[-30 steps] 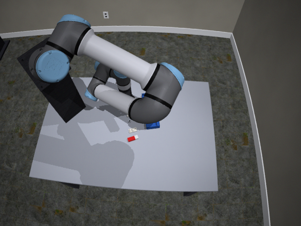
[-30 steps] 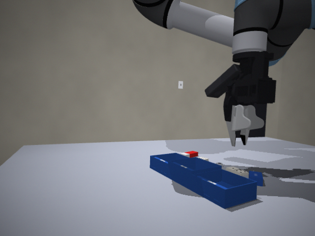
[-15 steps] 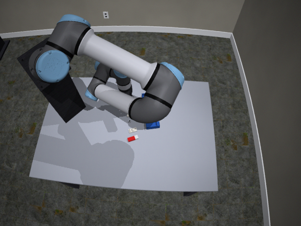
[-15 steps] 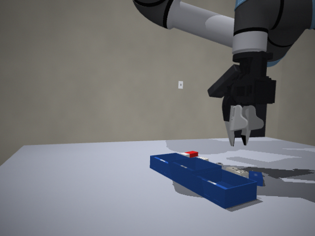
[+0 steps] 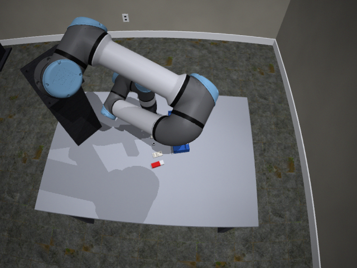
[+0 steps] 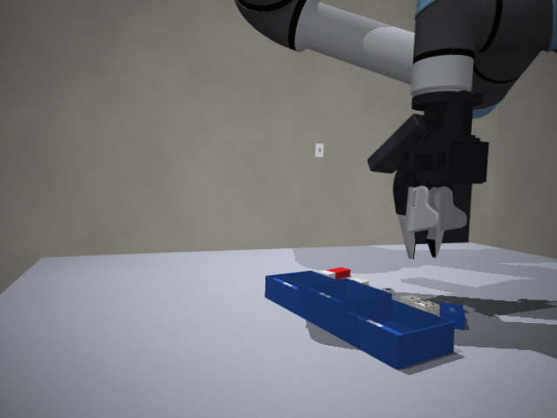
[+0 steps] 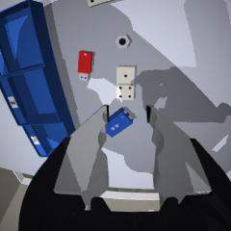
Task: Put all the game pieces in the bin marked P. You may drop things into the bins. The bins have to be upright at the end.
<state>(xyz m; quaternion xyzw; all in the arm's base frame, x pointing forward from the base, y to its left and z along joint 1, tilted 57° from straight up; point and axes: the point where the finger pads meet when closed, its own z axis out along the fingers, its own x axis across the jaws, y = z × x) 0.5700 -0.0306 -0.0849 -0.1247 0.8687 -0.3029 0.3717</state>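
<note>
My gripper (image 6: 421, 256) (image 7: 127, 106) hangs well above the table, partly open, with nothing between its fingers. The arm hides it in the top view. Straight below it a small blue piece (image 7: 118, 121) (image 6: 452, 313) lies on the table. Just beyond that lies a white domino (image 7: 125, 83) (image 6: 420, 302). A second domino (image 7: 98, 2) (image 6: 359, 280) (image 5: 157, 154) lies farther off. The blue row of three bins (image 7: 24, 72) (image 6: 359, 324) (image 5: 181, 148) stands upright beside them. Its labels are too small to read.
A grey hex nut (image 7: 122, 41) (image 6: 387, 291) (image 5: 153, 143) lies between the two dominoes. A red and white USB stick (image 7: 85, 64) (image 6: 338, 272) (image 5: 157, 163) lies close to the bins. The black robot base (image 5: 72, 115) stands at the table's back left corner.
</note>
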